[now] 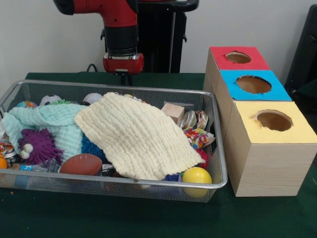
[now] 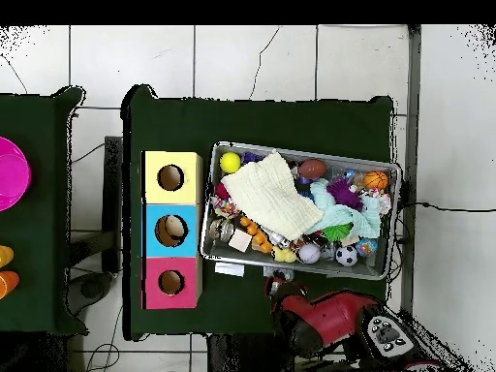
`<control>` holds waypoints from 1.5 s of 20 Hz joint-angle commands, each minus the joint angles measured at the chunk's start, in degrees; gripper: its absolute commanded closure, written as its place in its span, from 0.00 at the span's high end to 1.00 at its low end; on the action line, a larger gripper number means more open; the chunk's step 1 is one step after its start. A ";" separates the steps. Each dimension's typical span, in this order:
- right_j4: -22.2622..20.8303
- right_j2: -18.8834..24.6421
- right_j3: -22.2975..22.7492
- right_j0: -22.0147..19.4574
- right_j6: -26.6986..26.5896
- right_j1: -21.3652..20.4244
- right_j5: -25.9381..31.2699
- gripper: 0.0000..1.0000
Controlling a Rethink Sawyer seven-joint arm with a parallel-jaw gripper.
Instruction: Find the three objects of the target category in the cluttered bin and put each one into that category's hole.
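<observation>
While the gripper [image 1: 127,78] hung behind the bin's [image 1: 218,148] far rim, its opening impossible to judge, the search looked barely begun, and the next move likely called for shifting the cream cloth [image 1: 136,136] covering the toys beside the boxes [image 1: 262,158].

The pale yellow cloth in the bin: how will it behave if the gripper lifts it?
The pale yellow cloth drapes in folds over the toys, so it is probably floppy and light. Pinched at one spot it would likely sag and trail, perhaps dragging the yellow ball near its edge.
</observation>
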 commanded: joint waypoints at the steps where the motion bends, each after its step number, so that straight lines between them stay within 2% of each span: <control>1: 2.46 3.36 -2.09 1.95 0.18 1.51 7.82 0.00; 3: 3.13 4.04 -0.58 1.24 0.12 -0.47 8.85 0.00; 5: 4.71 5.90 2.41 -0.36 -0.91 -4.81 11.80 0.00; 7: 7.49 7.99 6.54 -2.20 -2.73 -11.33 15.73 0.00; 9: 10.26 10.44 9.28 -4.34 -5.05 -15.87 19.36 0.00; 11: 11.42 11.55 10.22 -5.37 -6.09 -17.62 20.83 0.00; 20: 10.94 13.36 10.86 -6.47 -5.17 -18.59 21.74 0.00; 24: 8.07 10.86 8.71 -4.12 -2.25 -15.10 18.50 0.00; 28: 4.70 7.71 5.05 -1.61 -0.18 -9.52 13.25 0.00; 30: 3.30 6.15 4.11 -0.25 0.24 -8.96 10.61 0.00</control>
